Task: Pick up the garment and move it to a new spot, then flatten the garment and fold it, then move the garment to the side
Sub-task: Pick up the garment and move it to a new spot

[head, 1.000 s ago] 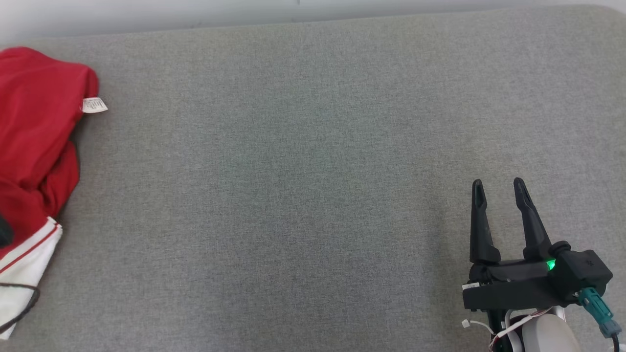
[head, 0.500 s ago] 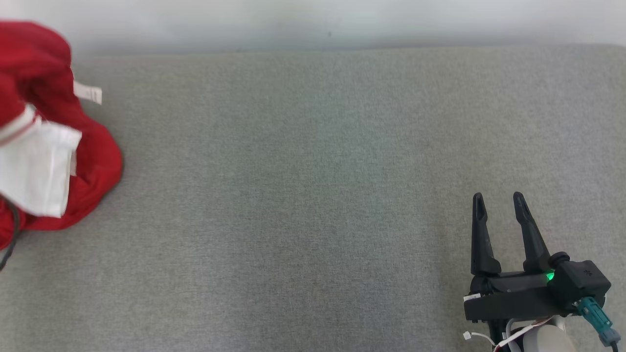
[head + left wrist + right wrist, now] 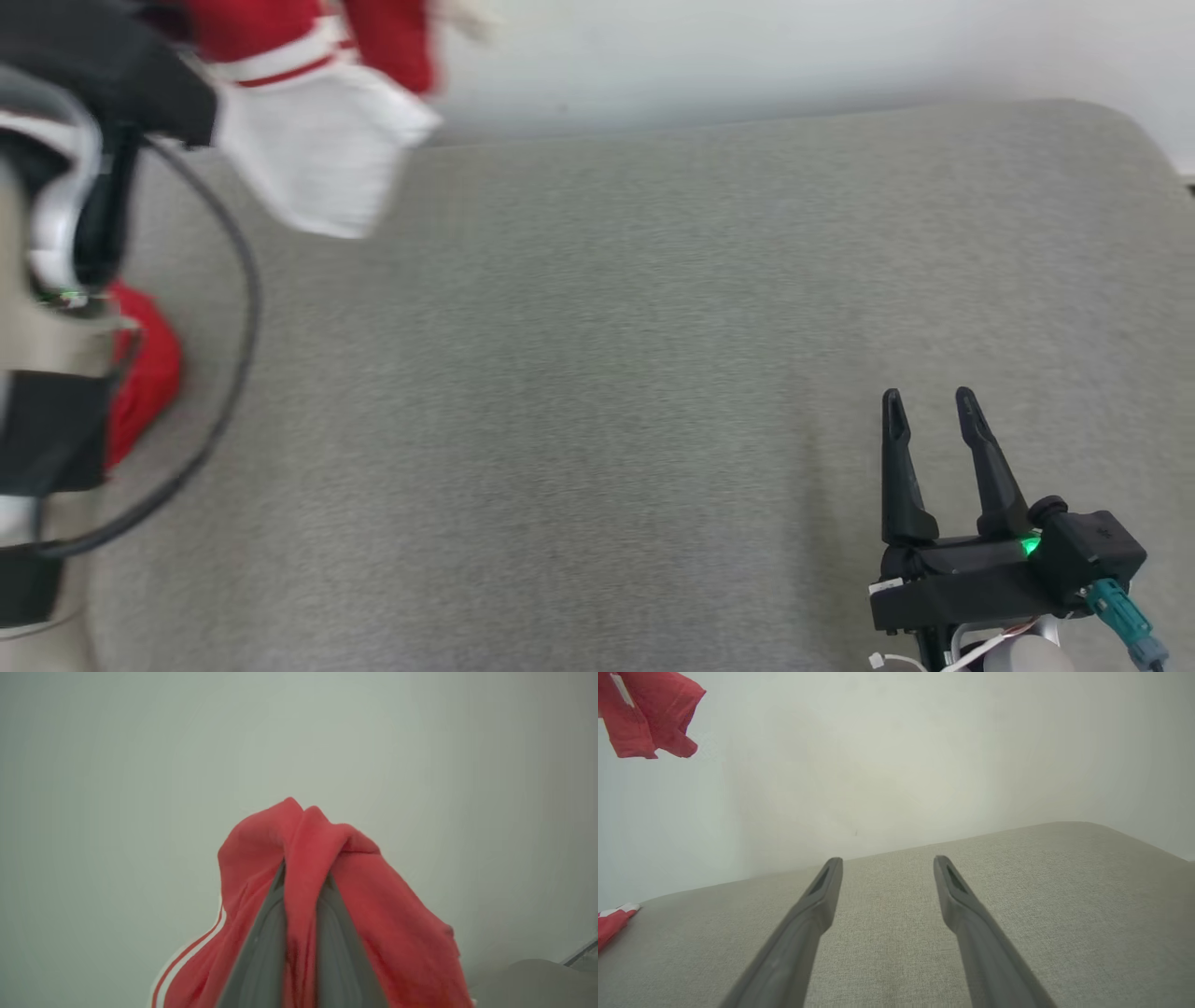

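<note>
Garment (image 3: 317,168) lifted mostly clear of grey padded surface (image 3: 607,373) since a second ago, hanging upper left, pinched by left gripper (image 3: 303,872) (right gripper (image 3: 929,411) spread, idle); step: pick-up, next carry across to fresh spot, release.

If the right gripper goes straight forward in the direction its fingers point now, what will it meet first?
Probably the pale wall behind the grey padded surface. The right gripper is open and points across that surface; the red garment hangs far aside. Whether it would graze the surface first is unclear.
</note>
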Tool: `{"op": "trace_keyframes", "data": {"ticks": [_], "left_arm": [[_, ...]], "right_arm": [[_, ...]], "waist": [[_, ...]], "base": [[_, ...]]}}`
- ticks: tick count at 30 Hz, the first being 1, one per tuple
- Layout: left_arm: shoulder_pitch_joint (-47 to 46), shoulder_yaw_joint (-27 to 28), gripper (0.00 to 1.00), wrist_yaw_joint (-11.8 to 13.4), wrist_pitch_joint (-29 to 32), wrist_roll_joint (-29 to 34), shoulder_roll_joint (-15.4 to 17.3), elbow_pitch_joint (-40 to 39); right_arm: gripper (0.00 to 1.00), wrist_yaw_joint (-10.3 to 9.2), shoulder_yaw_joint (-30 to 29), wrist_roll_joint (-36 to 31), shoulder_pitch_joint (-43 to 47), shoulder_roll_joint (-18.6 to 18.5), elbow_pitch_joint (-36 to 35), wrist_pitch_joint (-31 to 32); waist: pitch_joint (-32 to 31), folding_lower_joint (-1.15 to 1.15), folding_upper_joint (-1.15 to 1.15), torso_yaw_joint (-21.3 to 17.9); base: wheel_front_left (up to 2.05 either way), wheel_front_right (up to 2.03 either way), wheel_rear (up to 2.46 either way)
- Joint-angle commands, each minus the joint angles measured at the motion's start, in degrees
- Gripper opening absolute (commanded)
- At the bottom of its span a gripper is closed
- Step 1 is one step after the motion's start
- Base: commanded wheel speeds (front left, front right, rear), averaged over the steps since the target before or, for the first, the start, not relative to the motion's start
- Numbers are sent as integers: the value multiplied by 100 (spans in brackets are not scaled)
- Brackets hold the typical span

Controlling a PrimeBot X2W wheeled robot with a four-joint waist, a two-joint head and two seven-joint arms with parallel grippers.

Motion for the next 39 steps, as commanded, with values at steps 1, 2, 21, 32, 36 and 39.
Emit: {"op": "trace_keyframes", "data": {"ticks": [1,2,21,32,36,39], "left_arm": [[-86,-60,0,-38,-8,-41,-102,-75],[-100,-160,0,-36,-25,-42,-222,-114],[1781,-931,0,390,-696,-180,-1294,1144],[2160,-1479,100,214,-1548,-104,-1662,2251],[2003,-1560,100,175,-1961,-30,-1698,2090],[2003,-1465,100,251,-2151,72,-1578,1865]], "right_arm": [[100,-12,17,49,44,19,2,-6],[100,-12,4,55,44,19,5,-5],[100,-12,60,270,-28,20,70,-5],[100,-12,-42,18,-62,20,74,-5],[100,-12,-92,-43,71,19,77,-5],[100,-12,-106,-106,166,19,69,-5]], "waist": [[-42,0,0,-376],[-36,0,0,-474],[389,0,0,-1592],[196,0,0,-980],[-7,0,0,-649],[-185,0,0,-394]], "base": [[0,0,0],[0,0,0],[0,0,0],[0,0,0],[0,0,0],[0,0,0]]}}
